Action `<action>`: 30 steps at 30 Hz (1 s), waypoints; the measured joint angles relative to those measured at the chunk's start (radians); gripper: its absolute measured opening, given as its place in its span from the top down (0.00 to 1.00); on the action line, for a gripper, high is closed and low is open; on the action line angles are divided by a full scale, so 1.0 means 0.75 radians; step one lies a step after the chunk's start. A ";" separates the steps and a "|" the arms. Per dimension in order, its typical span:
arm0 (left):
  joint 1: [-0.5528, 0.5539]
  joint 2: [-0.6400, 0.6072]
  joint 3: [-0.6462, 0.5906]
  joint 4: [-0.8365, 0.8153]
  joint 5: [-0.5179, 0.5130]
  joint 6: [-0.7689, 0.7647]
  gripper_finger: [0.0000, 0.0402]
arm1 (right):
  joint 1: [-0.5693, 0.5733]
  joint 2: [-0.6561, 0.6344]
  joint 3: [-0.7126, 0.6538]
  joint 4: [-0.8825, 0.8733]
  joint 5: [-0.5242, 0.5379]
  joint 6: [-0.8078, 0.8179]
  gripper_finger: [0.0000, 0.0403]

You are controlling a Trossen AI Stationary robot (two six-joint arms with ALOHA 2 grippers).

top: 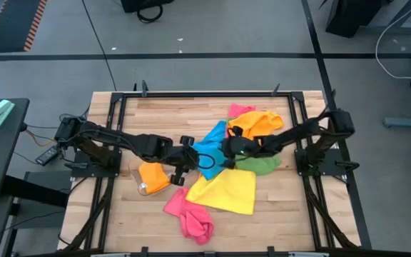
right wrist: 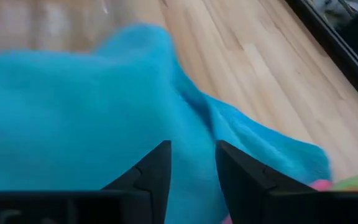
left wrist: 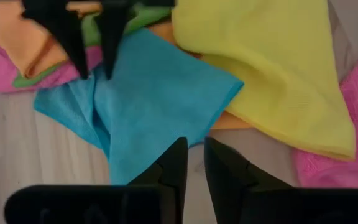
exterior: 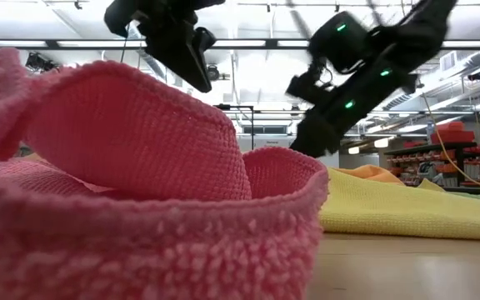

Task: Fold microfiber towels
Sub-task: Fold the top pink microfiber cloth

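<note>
A blue towel (top: 209, 146) lies crumpled mid-table in a heap with a yellow towel (top: 227, 191), a green one (top: 261, 165) and an orange one (top: 266, 123). A pink towel (top: 189, 216) lies bunched near the front edge. My right gripper (left wrist: 95, 65) stands open, pointing down at the blue towel (right wrist: 73, 118), one finger on each side of a raised fold. My left gripper (left wrist: 193, 155) hovers over the blue towel's near corner (left wrist: 166, 149). Its fingers are only a narrow gap apart, with nothing between them. My right gripper comes at the blue towel from above, slanting in from the table's right. Its fingertips (left wrist: 81, 67) reach down to a raised fold (left wrist: 96, 87) near the towel's far side. Whether they touch the cloth, I cannot tell. The towel lies slack on the table.
A clear plastic tray (top: 135, 178) with a folded orange towel (top: 153, 175) sits left of the heap. A small pink cloth (top: 240, 109) lies at the far side. Black frame rails (top: 113, 128) run along both table sides. Bare wood shows at far left and near right.
</note>
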 joint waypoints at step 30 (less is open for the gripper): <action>0.003 -0.017 -0.001 -0.182 -0.025 -0.046 0.90 | -0.101 0.196 0.247 -0.428 -0.037 -0.260 0.89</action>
